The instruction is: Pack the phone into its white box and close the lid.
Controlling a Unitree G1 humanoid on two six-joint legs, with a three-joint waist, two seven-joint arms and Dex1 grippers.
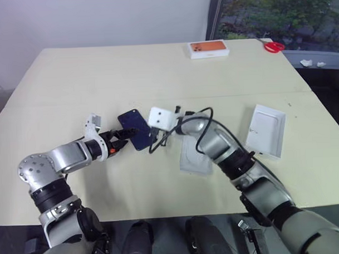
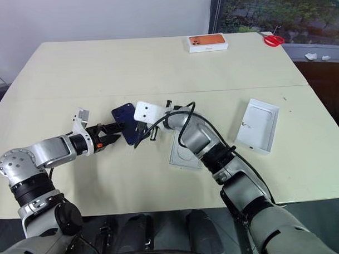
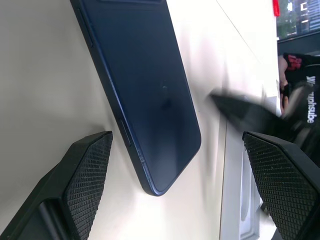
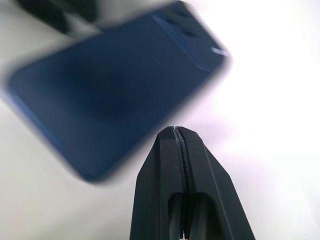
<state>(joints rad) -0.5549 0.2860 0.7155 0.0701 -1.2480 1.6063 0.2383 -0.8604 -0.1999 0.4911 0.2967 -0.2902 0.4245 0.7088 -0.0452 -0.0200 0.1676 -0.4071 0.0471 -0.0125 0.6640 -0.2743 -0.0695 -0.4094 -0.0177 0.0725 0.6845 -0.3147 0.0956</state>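
Navy phone (image 1: pixel 135 129) lies partly hidden between the wide-open left gripper (image 1: pixel 122 138) and pinched-closed right gripper (image 4: pixel 178 131).

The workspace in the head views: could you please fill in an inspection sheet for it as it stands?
Surface: cream table, bare around the work area.
Job's things: phone lies back up, not boxed; lid lies inside-up to the right; white box cannot be told apart, a white tray lies under the right forearm.
Clutter: orange-topped box and a red scissors-like item at the far edge.
Grippers: left end effector open, fingers either side of the phone's end; right end effector shut, beside the phone.
Cables: black cable loops off the right wrist.
Surroundings: white wall, window with greenery.
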